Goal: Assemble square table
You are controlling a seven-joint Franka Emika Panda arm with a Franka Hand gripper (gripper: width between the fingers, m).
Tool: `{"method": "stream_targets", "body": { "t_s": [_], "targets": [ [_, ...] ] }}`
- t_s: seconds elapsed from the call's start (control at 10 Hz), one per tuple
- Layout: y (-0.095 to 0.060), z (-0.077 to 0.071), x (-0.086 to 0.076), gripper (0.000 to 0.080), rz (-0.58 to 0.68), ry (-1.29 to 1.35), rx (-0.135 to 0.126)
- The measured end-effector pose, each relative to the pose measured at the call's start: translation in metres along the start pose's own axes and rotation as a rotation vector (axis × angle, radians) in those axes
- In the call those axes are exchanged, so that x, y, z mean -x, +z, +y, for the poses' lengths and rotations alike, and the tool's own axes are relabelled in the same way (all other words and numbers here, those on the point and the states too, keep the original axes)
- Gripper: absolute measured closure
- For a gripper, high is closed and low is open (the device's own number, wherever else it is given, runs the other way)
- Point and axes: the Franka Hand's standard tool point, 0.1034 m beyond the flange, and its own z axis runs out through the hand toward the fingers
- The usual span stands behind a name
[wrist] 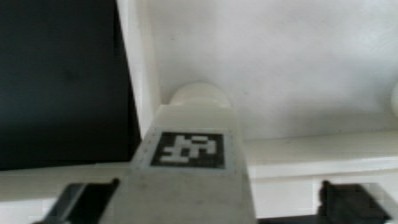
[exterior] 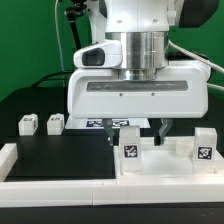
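Leg (wrist: 187, 150) between spread fingers (wrist: 80, 205), exterior view alone shows loose legs (exterior: 28, 124)

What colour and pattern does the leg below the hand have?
White leg carrying a black-and-white square tag; clearest in the wrist view.

I have the arm (exterior: 140, 12) hanging straight down in the middle of the exterior view. The wrist (exterior: 141, 55) is vertical and the broad white hand body (exterior: 140, 97) is level, its flat face towards that camera. The gripper (exterior: 137, 133) points straight down and sits low. Its two dark fingers (exterior: 112, 130) stand well apart, so the jaws are wide. My wrist view shows both fingertips (wrist: 86, 203) with the same wide spread.
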Motion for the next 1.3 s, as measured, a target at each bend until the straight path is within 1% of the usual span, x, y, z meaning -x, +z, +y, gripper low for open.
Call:
{"method": "stream_targets", "body": {
  "t_s": [0.1,0.2,0.3,0.7,0.9,1.0,1.1,1.2,1.3],
  "targets": [
    [0.000,0.000,0.000,0.0399,0.000,0.060,0.000],
    [0.000,0.000,0.000,0.0399,0.000,0.125,0.000],
    [0.000,0.000,0.000,0.0508,0.000,0.189,0.000],
    [0.001,0.001,0.000,0.0508,-0.001,0.446,-0.001],
    [0.001,0.002,0.000,0.0507,-0.004,0.593,-0.008],
    [0.002,0.006,0.000,0.0506,-0.001,0.715,-0.024],
    [0.003,0.008,-0.001,0.0506,0.010,0.863,-0.047],
    [0.004,0.008,-0.001,0.0506,0.021,1.047,-0.077],
    [0.004,0.010,-0.002,0.0506,0.023,1.163,-0.115]
  ]
}}
